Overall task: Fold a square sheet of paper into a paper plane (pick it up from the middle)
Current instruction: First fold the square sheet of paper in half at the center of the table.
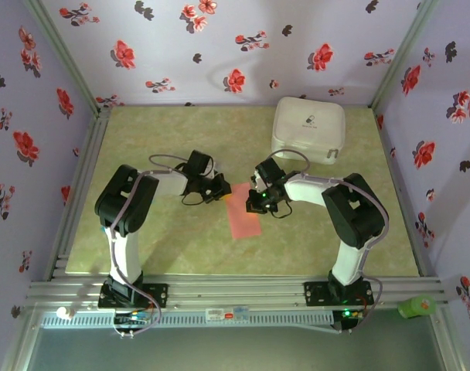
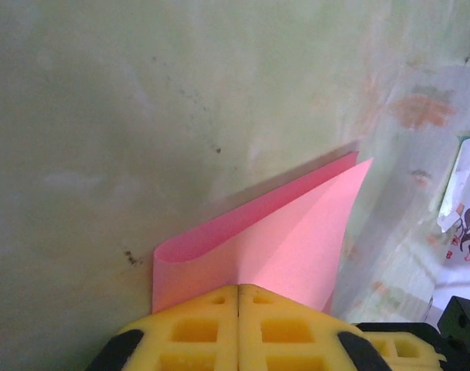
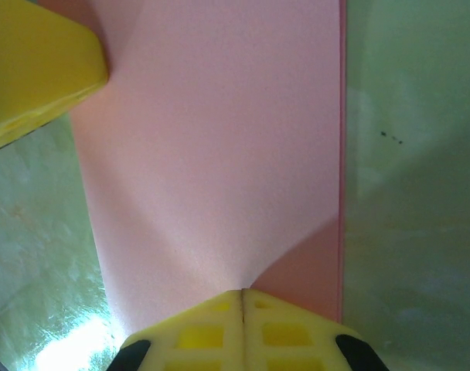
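Green tabletop [image 1: 181, 251], salmon paper [image 1: 244, 220], floral walls [image 1: 219, 54]

The square sheet of paper [image 1: 244, 218] is plain salmon-pink against a table [image 1: 181, 239] of pale, mottled yellow-green. The left hand [image 2: 239, 290] and right hand [image 3: 243, 294] have bright yellow fingers edged in black, on arms [image 1: 125, 202] of black and white. The walls [image 1: 219, 46] are lavender, strewn with red and black flowers, and the case [image 1: 308, 129] is white.

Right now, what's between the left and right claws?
The folded salmon-red paper, pinched by the left claw and right claw; the top view shows it.
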Action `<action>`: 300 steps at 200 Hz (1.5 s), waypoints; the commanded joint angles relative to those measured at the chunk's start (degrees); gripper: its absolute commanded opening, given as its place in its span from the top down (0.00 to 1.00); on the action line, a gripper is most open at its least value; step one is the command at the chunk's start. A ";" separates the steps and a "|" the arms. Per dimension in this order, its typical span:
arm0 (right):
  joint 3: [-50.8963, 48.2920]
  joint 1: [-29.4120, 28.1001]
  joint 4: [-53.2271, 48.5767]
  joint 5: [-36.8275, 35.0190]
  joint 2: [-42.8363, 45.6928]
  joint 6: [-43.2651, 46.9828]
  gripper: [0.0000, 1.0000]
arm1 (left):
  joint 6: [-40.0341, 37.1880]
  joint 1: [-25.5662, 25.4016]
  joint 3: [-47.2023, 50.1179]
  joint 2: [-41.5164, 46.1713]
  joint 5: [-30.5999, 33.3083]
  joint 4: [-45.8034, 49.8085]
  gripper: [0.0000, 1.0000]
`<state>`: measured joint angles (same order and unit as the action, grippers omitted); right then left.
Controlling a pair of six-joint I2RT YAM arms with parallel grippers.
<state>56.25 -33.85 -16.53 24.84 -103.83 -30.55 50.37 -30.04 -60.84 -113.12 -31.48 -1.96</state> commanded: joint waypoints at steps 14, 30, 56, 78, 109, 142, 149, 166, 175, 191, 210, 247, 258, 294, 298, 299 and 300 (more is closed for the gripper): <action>-2.56 0.53 -7.54 -7.17 -2.24 0.67 1.00 | -0.57 2.12 -2.65 -2.14 6.86 4.06 0.93; -2.55 0.53 -7.82 -7.40 -2.15 0.83 1.00 | 0.20 2.57 -3.03 -2.49 7.31 3.65 0.93; -2.48 0.53 -8.12 -7.36 -2.07 1.15 1.00 | 1.25 2.97 -3.30 -3.09 8.20 3.15 0.93; -2.53 0.53 -8.25 -7.37 -1.99 1.29 1.00 | 2.11 3.11 -3.78 -3.48 8.99 3.37 0.93; -2.62 0.53 -8.17 -7.44 -1.90 1.41 1.00 | 2.83 3.26 -3.83 -3.20 11.83 4.85 0.94; -2.61 0.53 -8.17 -7.31 -1.79 1.29 1.00 | 3.51 3.49 -4.90 -3.18 12.62 5.43 0.94; -2.57 0.53 -8.17 -7.26 -1.80 1.37 1.00 | 3.52 3.45 -5.36 -3.16 12.97 6.07 0.94; -2.61 0.53 -8.26 -7.36 -1.56 1.44 1.00 | 3.34 3.50 -6.29 -3.38 13.20 6.70 0.94; -2.60 0.53 -8.33 -7.36 -1.57 1.51 1.00 | 3.27 3.50 -6.47 -3.35 13.28 6.61 0.94; -2.64 0.54 -8.17 -7.35 -1.61 1.45 1.00 | 3.01 3.54 -6.83 -3.51 13.23 6.61 0.93; -2.77 0.62 -8.09 -7.35 -1.53 1.45 1.00 | 2.66 3.52 -7.12 -3.21 12.24 6.51 0.93; -2.74 0.62 -7.79 -7.17 -1.52 1.12 1.00 | 1.76 3.46 -6.36 2.49 10.91 6.35 0.88; -2.77 0.62 -7.75 -7.17 -1.40 1.06 1.00 | 0.84 3.52 -6.23 4.89 11.00 7.75 0.86; -2.73 0.64 -7.30 -7.23 -1.47 0.59 1.00 | 1.35 1.45 -2.55 12.19 10.99 7.36 0.81; -2.77 0.62 -7.37 -7.18 -1.54 0.58 1.00 | 1.40 0.83 -2.12 12.65 10.82 7.27 0.81; -2.75 0.62 -7.33 -7.18 -1.55 0.57 1.00 | 1.40 0.67 -2.02 12.74 10.74 7.25 0.81; -2.74 0.62 -7.30 -7.22 -1.55 0.57 1.00 | 1.40 0.50 -1.92 12.83 10.65 7.19 0.81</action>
<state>56.16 -33.85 -16.60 24.43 -103.61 -30.41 52.73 -27.53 -65.04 -105.27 -21.12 4.80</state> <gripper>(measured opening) 0.047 0.189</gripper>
